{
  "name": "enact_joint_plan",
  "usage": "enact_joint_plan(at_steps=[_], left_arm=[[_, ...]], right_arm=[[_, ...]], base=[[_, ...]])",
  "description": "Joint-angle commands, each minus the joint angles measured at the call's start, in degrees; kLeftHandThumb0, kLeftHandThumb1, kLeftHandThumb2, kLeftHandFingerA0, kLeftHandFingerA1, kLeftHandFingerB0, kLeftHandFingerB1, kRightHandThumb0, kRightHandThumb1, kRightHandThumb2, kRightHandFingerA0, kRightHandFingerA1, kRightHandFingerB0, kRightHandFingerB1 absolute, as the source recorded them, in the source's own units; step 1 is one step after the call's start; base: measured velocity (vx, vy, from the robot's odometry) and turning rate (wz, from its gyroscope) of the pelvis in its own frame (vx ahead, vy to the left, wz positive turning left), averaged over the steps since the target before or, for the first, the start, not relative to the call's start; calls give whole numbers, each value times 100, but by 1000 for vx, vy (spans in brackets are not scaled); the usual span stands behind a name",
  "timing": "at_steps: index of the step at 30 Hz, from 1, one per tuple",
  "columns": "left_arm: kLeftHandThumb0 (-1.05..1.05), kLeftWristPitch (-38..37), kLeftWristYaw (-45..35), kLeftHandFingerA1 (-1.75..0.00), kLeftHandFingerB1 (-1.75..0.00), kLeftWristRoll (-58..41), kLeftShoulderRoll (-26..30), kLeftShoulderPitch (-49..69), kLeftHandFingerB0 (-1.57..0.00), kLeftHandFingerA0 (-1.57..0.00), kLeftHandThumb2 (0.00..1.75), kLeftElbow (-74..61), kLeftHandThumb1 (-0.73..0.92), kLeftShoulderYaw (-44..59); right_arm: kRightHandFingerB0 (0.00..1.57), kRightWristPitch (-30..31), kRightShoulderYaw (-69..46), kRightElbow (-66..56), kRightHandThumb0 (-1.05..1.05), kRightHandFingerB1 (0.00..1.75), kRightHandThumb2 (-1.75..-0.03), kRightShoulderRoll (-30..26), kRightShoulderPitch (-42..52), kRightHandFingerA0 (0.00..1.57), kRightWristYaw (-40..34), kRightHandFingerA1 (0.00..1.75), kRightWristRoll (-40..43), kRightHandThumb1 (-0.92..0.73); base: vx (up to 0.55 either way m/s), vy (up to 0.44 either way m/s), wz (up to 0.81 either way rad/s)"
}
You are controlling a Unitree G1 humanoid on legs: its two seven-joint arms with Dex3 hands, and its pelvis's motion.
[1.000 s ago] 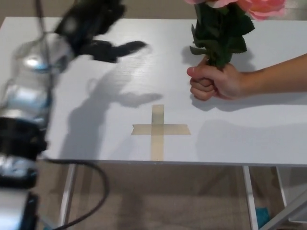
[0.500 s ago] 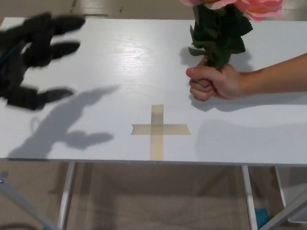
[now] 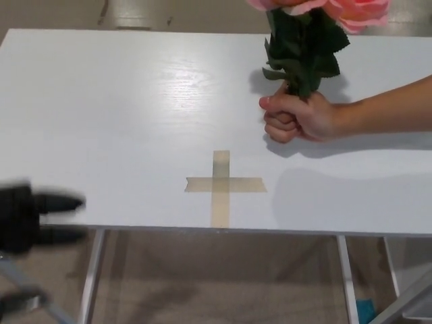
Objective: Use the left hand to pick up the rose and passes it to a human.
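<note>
Rose (image 3: 307,34) is up at the far right of the bench (image 3: 121,115), gripped by a person's hand (image 3: 300,118), not by the robot. That fist is wrapped tight round the stem, thumb on top, resting on the bench surface, with the forearm coming in from the right edge. Dark green leaves (image 3: 304,54) bunch just above the fist, and pink petals (image 3: 358,10) run off the top of the frame, so the blooms are only partly seen.

Down at the lower left, the robot's left hand (image 3: 30,219) sits low by the near edge of the bench, at the corner, blurred. Two dark fingers (image 3: 61,202) poke out to the right with a clear gap between them, spread apart and holding nothing. It is well apart from the rose, almost the whole bench lying between them. A third finger shows lower down at the bottom left corner. The right hand does not show.

In the middle of the bench, nearer the front edge, lies a tape cross (image 3: 223,183), flat and bare, between the two hands but closer to the person's. Below the bench edge, white legs (image 3: 91,277) and a brown floor (image 3: 216,283) show.
</note>
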Motion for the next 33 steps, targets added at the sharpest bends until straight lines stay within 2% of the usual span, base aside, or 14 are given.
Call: enact_joint_plan(at_steps=[1, 2, 3, 4, 5, 9, 10, 11, 18, 19, 24, 27, 28, 33], left_arm=[[-53, -654, -662, -44, -40, -224, -591, 1136, -62, -69, 54, 855, 39, -104], [-54, -858, -467, -44, -39, 76, -656, 1047, -60, -70, 54, 1246, 39, -229], [-49, -1115, -203, -60, -47, 444, -706, 921, -45, -69, 76, 1732, 33, -370], [-49, -1261, -46, -60, -47, 639, -725, 851, -45, -69, 76, 1991, 33, -445], [-55, -1401, 299, -44, -39, 964, -744, 722, -56, -69, 55, 2356, 41, -563], [-57, -1810, 1754, -39, -36, 2168, -705, 70, -49, -54, 55, 4062, 47, -1096], [-70, -1700, 2302, -47, -40, 2495, -671, -285, -36, -45, 77, 4744, 44, -1336], [-59, -1552, 2613, -35, -34, 2595, -666, -545, -43, -42, 56, 5225, 49, -1467], [-61, -984, 3602, -34, -33, 2665, -628, -1728, -38, -33, 57, 7142, 54, -1832], [-59, -887, 3879, -44, -49, 2489, -697, -1933, -36, -21, 83, 7520, 42, -1696], [-62, -1167, 4304, -44, -50, 2363, -789, -1983, -37, -22, 85, 8295, 45, -1687], [-67, -1309, 4067, -45, -48, 2628, -630, -1993, -33, -25, 87, 8558, 49, -2066], [-68, -1353, 4021, -33, -32, 2678, -584, -2004, -37, -35, 60, 8607, 62, -2138], [-69, -1619, 3898, -33, -31, 2681, -443, -2065, -33, -34, 60, 8797, 63, -2315]], right_arm=[[48, -9, 127, 65, -55, 37, -64, -54, 433, 62, 23, 57, -115, -81], [48, 0, 134, 65, -55, 37, -64, -53, 444, 62, 20, 57, -105, -81], [48, 7, 138, 67, -55, 37, -64, -54, 466, 62, 19, 57, -94, -81], [48, 7, 143, 68, -55, 37, -64, -52, 480, 62, 15, 57, -92, -81], [47, 1, 146, 66, -55, 37, -64, -51, 482, 62, 10, 57, -89, -81], [48, -21, 166, 65, -55, 37, -65, -41, 537, 62, -11, 57, -95, -81], [49, -18, 170, 69, -54, 38, -65, -41, 543, 62, -21, 57, -98, -81], [49, -10, 158, 69, -54, 37, -64, -40, 564, 63, -28, 58, -83, -81], [47, -26, 168, 65, -55, 37, -65, -42, 591, 63, -34, 58, -77, -80], [47, -34, 189, 69, -55, 37, -65, -29, 597, 63, -21, 58, -94, -80], [47, -53, 192, 60, -55, 37, -64, 21, 645, 64, -28, 58, -71, -80], [47, -36, 134, 63, -55, 37, -65, 3, 598, 64, -18, 58, -14, -80], [47, -33, 128, 62, -55, 37, -65, 5, 594, 64, -21, 58, -8, -80], [48, -42, 157, 58, -55, 37, -65, 20, 572, 64, -36, 58, -37, -80]], base=[[0, 0, 0], [0, 0, 0], [0, 0, 0], [0, 0, 9], [0, 0, 0], [0, 0, 0], [0, 0, 0], [0, 0, 0], [0, 0, 0], [0, 0, 0], [0, 0, 0], [0, 0, 0], [0, 0, 0], [0, 0, 0]])
